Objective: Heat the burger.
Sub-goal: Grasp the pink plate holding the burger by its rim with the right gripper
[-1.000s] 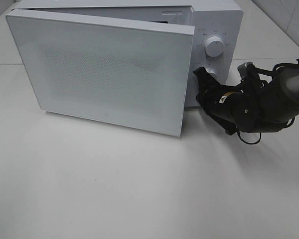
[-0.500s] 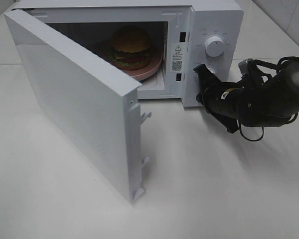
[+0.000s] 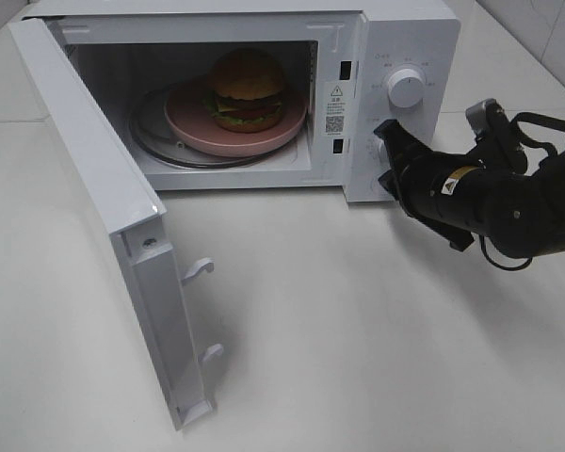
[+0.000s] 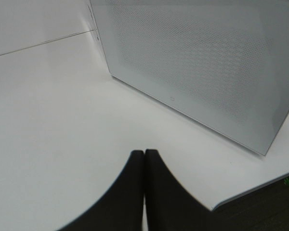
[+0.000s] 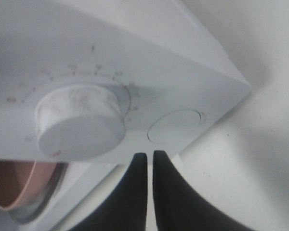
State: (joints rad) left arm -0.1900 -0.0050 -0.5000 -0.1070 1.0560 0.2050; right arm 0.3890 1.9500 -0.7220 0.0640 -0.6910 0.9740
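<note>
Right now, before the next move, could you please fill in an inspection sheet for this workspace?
Surface: white table, no spills seen.
Job's things: burger on pink plate inside the microwave; door swung open.
Clutter: nothing seen.
Grippers: right gripper shut, tips by the oval button beside the dial; left gripper shut, above the table, facing the door's outer face.
Cables: black cables along the right arm.
Surroundings: tiled wall behind, right.
</note>
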